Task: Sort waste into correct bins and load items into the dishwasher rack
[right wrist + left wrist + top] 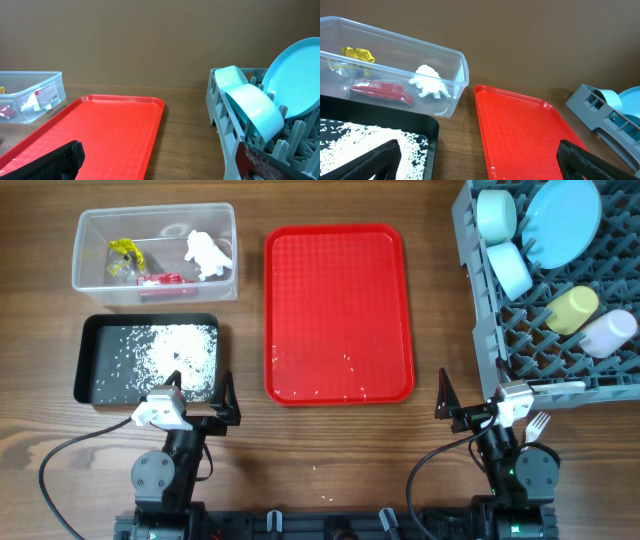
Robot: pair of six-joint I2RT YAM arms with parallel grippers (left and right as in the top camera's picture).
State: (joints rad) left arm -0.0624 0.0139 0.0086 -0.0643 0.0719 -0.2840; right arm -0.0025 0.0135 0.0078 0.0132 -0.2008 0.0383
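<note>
The clear tub [90, 278] holds a yellow wrapper [124, 252], a red wrapper [165, 280] and the white paper wad [207, 254]. The black tray [90, 330] holds white rice grains [180, 350]. The grey dishwasher rack [490, 330] holds two light-blue bowls [496, 214], the plate [565, 218], the yellow cup [573, 309] and the pink cup [608, 332]. A white fork [538, 423] lies by the right arm. A white handle [556, 388] rests on the rack's front edge. My left gripper [200, 393] and right gripper [470, 396] are open and empty near the front edge.
The flat red tray [338, 310] lies in the middle with a few loose grains [340, 392] near its front. It also shows in the left wrist view [520, 130] and the right wrist view [100, 130]. A few grains lie on the table in front of it.
</note>
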